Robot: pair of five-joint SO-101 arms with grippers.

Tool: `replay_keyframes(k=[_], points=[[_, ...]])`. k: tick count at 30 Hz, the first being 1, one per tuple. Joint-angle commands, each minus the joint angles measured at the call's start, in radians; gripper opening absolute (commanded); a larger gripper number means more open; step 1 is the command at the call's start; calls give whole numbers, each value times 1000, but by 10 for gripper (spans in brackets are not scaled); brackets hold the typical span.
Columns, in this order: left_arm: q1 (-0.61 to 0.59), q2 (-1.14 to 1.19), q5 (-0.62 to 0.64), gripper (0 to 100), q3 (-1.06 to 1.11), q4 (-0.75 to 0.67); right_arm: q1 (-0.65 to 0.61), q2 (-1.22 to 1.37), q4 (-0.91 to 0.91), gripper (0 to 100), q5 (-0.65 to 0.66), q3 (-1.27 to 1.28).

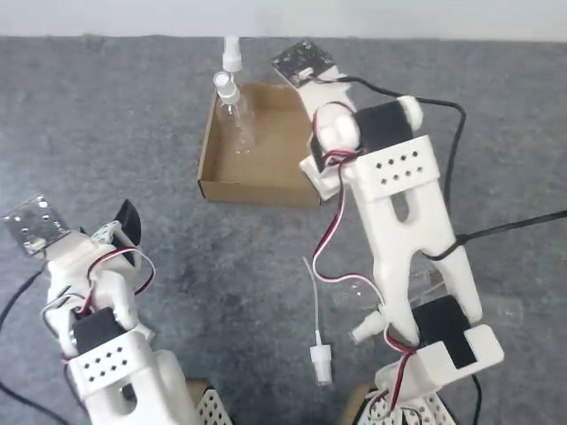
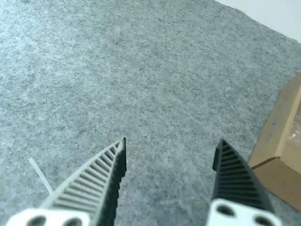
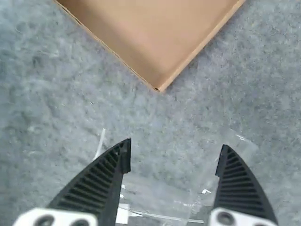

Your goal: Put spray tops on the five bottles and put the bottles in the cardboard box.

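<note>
Right gripper (image 3: 175,144): fingers apart, still well above and short of the uncapped clear plastic bottle (image 3: 164,200). The bottle lies on its side on the grey carpeted worktop (image 3: 47,94) near the brown cardboard box (image 3: 155,33), long axis across the gap. Left gripper (image 2: 172,141), fingers apart, stands farther off.

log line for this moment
left gripper open over carpet | right gripper open short of clear bottle | capped bottle in cardboard box | spray top loose

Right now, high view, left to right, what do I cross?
Left tool, open → two bottles with spray tops at the left side of the cardboard box → loose spray top on the carpet → black cable near the right edge.
</note>
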Motion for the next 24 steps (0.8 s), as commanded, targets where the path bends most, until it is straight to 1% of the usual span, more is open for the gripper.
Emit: replay_keyframes(k=[1,15,21,24], points=[[-5,-12,-11,283,-12,-26,27,-87,44,244,57,26],[-3,-12,-11,283,-12,-28,28,-383,39,246,353,531],[-3,-12,-11,283,-12,-28,30,-453,39,246,482,674],[-3,-12,-12,283,-12,-28,44,-470,39,246,502,703]])
